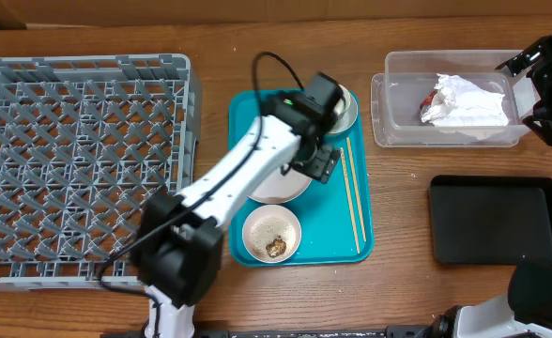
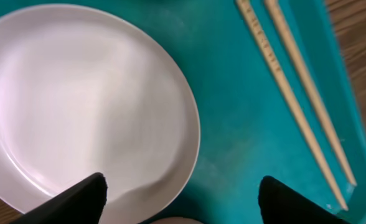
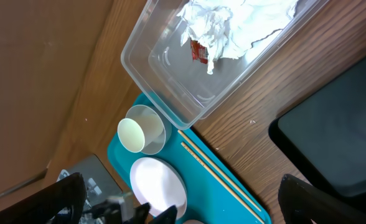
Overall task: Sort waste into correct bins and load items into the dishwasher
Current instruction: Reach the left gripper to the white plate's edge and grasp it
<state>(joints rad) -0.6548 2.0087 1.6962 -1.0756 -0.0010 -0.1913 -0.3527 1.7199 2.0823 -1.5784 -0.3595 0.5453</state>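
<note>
The pale plate point(image 1: 278, 188) lies on the teal tray, and it fills the left half of the left wrist view point(image 2: 83, 106). My left gripper point(image 1: 319, 165) is open just over the plate's right rim, one finger above the plate and one above the tray point(image 2: 183, 202). Two chopsticks point(image 1: 352, 192) lie along the tray's right side. A small bowl point(image 1: 272, 233) holds a brown scrap and rice grains. The white cup point(image 3: 133, 134) sits by the grey-green saucer-bowl point(image 1: 346, 108). The clear tub point(image 1: 389, 117) holds the crumpled napkin point(image 1: 468, 101) and red wrapper point(image 3: 199, 51). My right gripper point(image 1: 539, 89) is open and empty, high beside the tub.
The grey dish rack point(image 1: 79, 160) stands at the left with nothing in it. The black tray point(image 1: 497, 221) lies at the front right, below the tub. The teal tray point(image 1: 360, 246) sits between the rack and the bins. My left arm crosses the tray's left half.
</note>
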